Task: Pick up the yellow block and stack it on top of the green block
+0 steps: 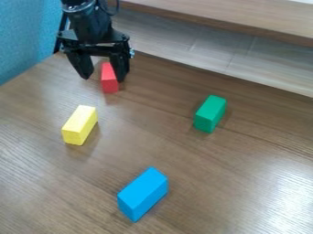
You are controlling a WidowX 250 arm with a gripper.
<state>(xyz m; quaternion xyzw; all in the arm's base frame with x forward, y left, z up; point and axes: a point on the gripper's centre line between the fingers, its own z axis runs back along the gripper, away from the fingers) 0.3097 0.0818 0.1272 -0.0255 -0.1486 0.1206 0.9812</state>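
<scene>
The black gripper (pixel 104 77) hangs over the upper left of the table, its two fingers apart. Between and slightly behind them lies a red block (pixel 109 78), close to the right finger; whether they touch I cannot tell. Below the gripper, toward the left, a yellow block (pixel 80 125) rests on the wood. A green block (pixel 210 114) sits right of centre, and a blue block (pixel 143 194) is nearest the camera, low in the view.
The brown wooden table (pixel 245 183) reaches to an edge running from upper left to right. Beyond it is a lower wood-like floor (pixel 226 45) and a raised wooden ledge (pixel 232 16). A blue partition (pixel 27 36) stands at the upper left.
</scene>
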